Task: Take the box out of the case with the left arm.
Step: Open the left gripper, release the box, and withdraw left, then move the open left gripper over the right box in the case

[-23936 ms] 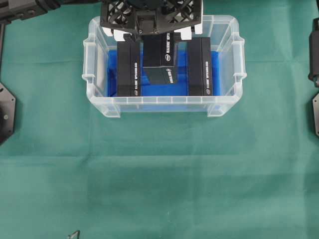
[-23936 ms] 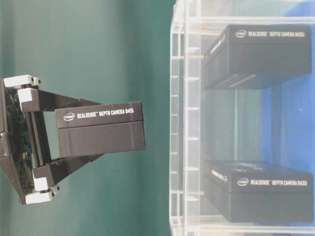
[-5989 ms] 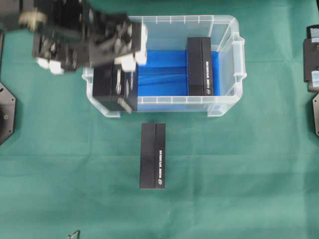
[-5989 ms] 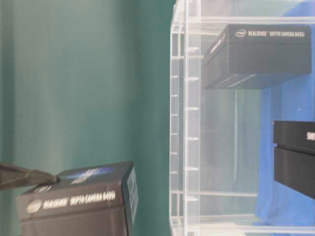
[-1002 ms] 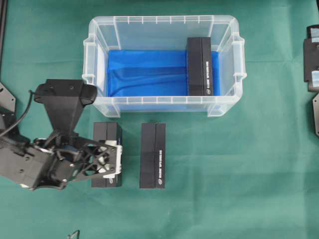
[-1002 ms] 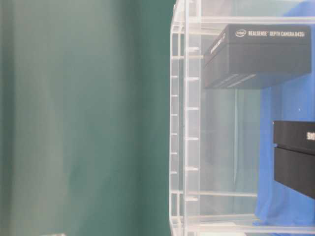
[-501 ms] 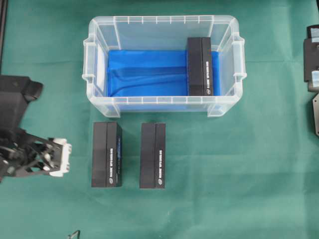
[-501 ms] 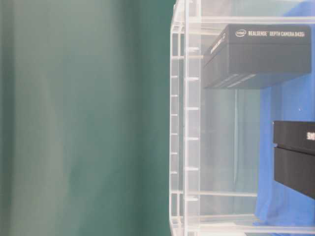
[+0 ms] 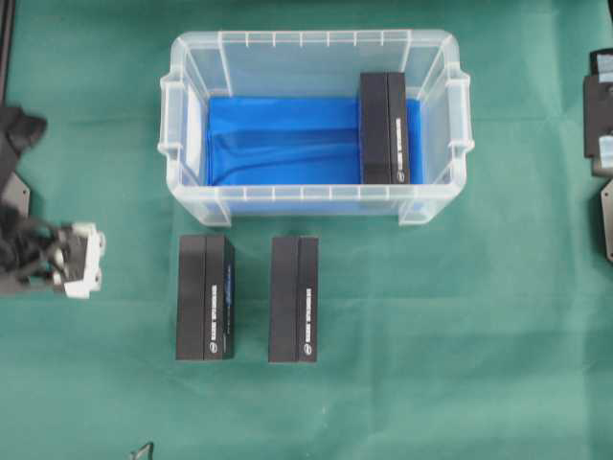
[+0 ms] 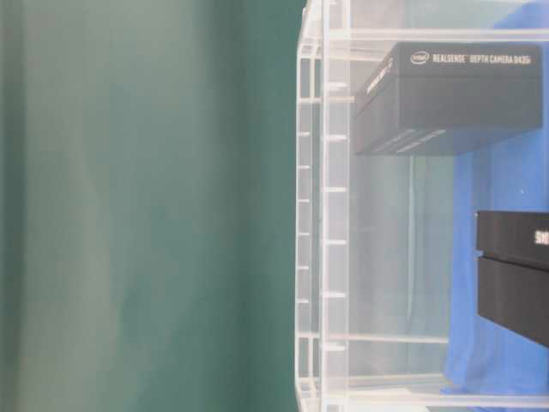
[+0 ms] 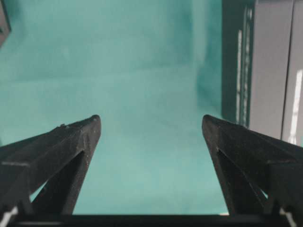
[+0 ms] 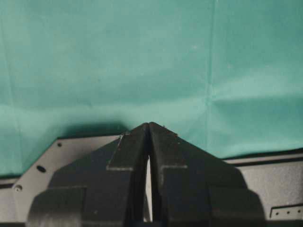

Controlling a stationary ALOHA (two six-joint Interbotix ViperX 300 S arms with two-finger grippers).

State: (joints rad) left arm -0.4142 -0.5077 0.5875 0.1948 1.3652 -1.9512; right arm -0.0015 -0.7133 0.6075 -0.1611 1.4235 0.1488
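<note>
**Black box left in the tub: how we get it out well**

Clear plastic makes up the case, which sits in the upper middle of the overhead view. One box stands inside it, on the right side, on the blue cloth. Two more boxes lie on the green cloth just below the case.

Our left gripper is at the far left of the overhead view, well away from the case. Its jaws are wide and hold nothing. Our right gripper is pressed closed and empty.

We think the next step is to reach over the case wall, come straight down, and put one jaw on each long side of the box. We should squeeze, then lift straight up so it clears the rim.
</note>
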